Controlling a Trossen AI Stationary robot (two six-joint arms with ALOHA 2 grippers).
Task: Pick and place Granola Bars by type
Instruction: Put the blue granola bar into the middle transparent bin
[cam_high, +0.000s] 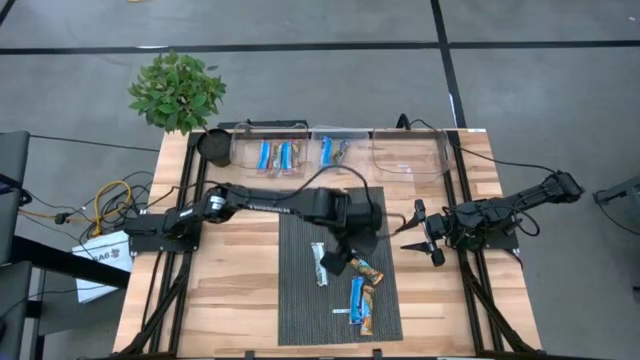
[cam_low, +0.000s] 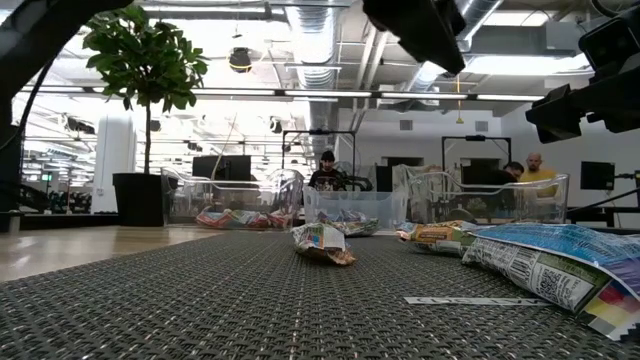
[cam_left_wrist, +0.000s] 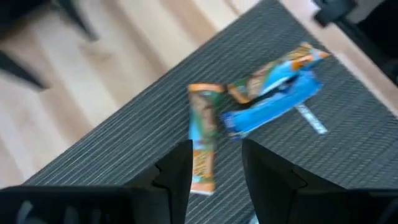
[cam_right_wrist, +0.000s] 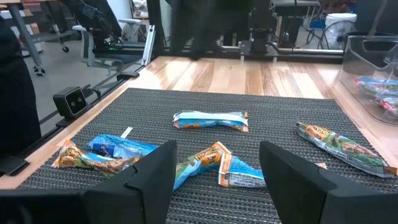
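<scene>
The left hand (cam_high: 340, 262) hangs over the dark mat (cam_high: 300, 310) at the middle of the bench (cam_high: 230, 290), its arm reaching across from nine o'clock. In the left wrist view its fingers (cam_left_wrist: 177, 177) stand partly apart with nothing between them, just above an orange-brown bar (cam_left_wrist: 202, 146) lying beside a blue bar (cam_left_wrist: 273, 106).

The right hand (cam_high: 425, 235) waits at three o'clock, just off the mat's edge, spread wide and empty.

From above, the Granola Bars (cam_high: 360, 295) still on the mat number about five: one silvery-white bar (cam_high: 319, 264) at the left hand's nine o'clock, and orange and blue ones clustered toward five o'clock. The right wrist view separates them better, showing the white bar (cam_right_wrist: 210, 121) lying alone mid-mat.

Three clear bins (cam_high: 340, 150) line the bench's twelve o'clock edge. The left one holds about three bars, the middle one two, and the right one shows none. A potted plant (cam_high: 178, 92) stands at eleven o'clock.

The low view alone shows people (cam_low: 527, 172) in the room behind the bins.
</scene>
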